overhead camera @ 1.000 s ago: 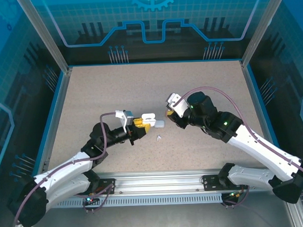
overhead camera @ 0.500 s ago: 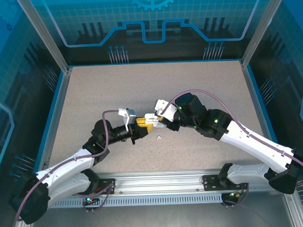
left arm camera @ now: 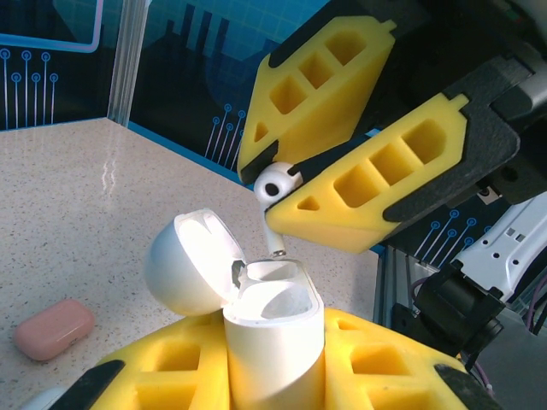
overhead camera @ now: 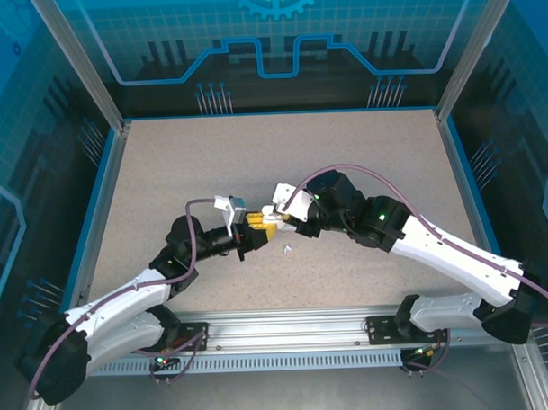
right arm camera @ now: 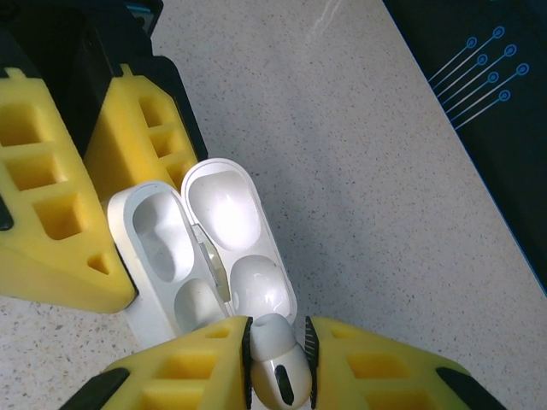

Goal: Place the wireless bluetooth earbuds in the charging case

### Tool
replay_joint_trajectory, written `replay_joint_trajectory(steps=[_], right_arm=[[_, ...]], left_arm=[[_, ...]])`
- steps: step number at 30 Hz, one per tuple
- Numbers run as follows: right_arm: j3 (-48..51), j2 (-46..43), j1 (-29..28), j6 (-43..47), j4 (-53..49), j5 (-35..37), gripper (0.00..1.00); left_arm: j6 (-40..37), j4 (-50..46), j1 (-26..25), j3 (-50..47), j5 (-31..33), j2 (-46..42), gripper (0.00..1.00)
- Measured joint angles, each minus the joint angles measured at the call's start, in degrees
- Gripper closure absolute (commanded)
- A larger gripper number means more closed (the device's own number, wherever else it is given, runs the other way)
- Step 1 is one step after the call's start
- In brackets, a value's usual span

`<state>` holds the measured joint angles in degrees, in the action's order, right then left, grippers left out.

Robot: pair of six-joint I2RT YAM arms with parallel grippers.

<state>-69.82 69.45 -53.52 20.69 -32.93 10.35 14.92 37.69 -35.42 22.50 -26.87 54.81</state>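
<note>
A speckled beige table sits walled by blue printed panels, metal rail at near edge.

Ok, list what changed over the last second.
The right gripper edged left, bringing its white earbud from close by to just above the open case, stem pointing down at the rim. Nothing was visibly taken or released. The left gripper kept holding the case, hardly shifting, and the loose earbud on the table stayed put.
</note>
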Motion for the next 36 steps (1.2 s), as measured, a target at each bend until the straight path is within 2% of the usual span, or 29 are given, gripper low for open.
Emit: replay_joint_trajectory(steps=[9, 27, 33, 36], right_arm=[[0.0, 1.1, -0.6, 0.4, 0.5, 2.1, 0.76], [-0.1, 1.4, -1.2, 0.4, 0.0, 1.2, 0.75], [-1.2, 1.7, -1.2, 0.2, -0.9, 0.0, 0.68], [-1.4, 1.5, -1.1, -0.5, -1.0, -1.2, 0.62]], left_arm=[[0.0, -1.0, 0.0, 0.3, -0.1, 0.0, 0.91], [0.0, -1.0, 0.0, 0.3, 0.0, 0.0, 0.91], [-0.1, -1.0, 0.0, 0.3, 0.0, 0.0, 0.91], [-0.4, -1.0, 0.0, 0.3, -0.1, 0.0, 0.91]])
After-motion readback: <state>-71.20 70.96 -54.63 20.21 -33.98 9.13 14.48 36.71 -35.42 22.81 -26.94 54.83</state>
